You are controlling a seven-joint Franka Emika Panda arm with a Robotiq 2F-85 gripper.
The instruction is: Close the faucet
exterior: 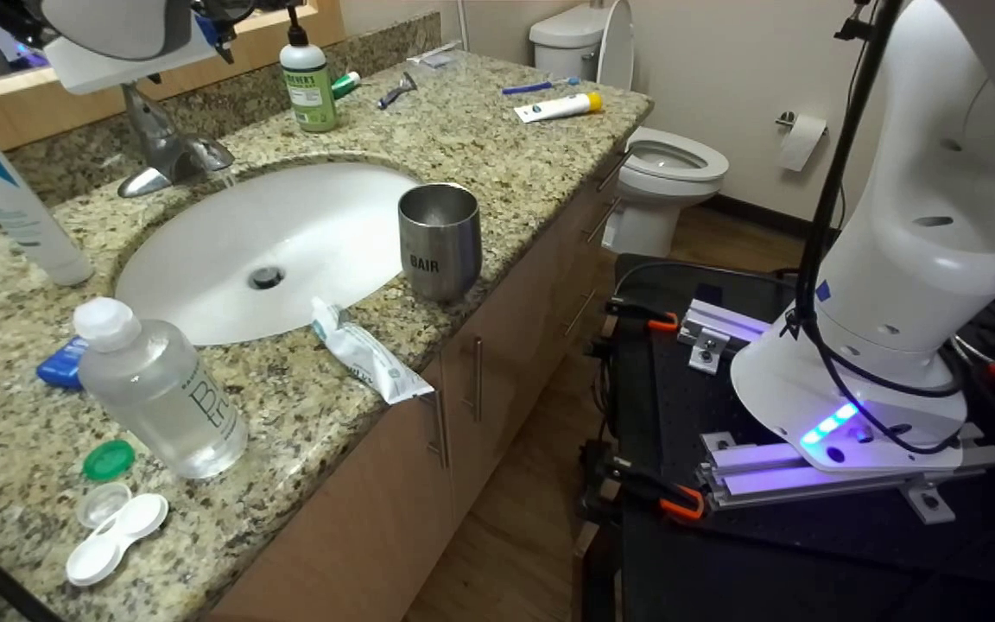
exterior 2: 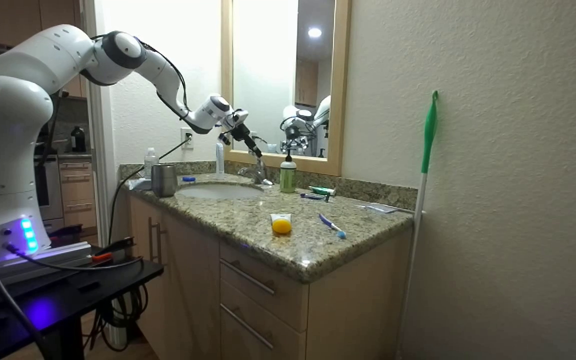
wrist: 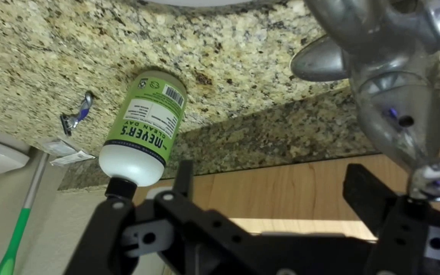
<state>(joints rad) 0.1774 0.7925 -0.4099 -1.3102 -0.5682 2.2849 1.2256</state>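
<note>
The faucet (wrist: pixel 392 91) stands at the back edge of the sink (exterior: pixel 325 225), on the stone counter (exterior: pixel 463 117). The wrist view cuts it off at the top and right, and in an exterior view the robot arm (exterior: pixel 126 34) covers its upper part; whether water runs is hard to make out. The gripper (wrist: pixel 271 181) has its fingers (wrist: pixel 361 194) wide apart, one of them at the faucet's shiny upper tip; whether those two touch cannot be told. The gripper also hides the pump of the green soap bottle (wrist: pixel 147 122), whose label, upside down in the wrist view, reads "Meyer's Clean Day". The steel cup (exterior: pixel 440 246) beside the sink says "BAIR". A tall white tube (exterior: pixel 18 203), cut off in an exterior view, carries letters ending in "aVe". The clear bottle (exterior: pixel 165 393) shows a large B; the rest is hard to read.
</note>
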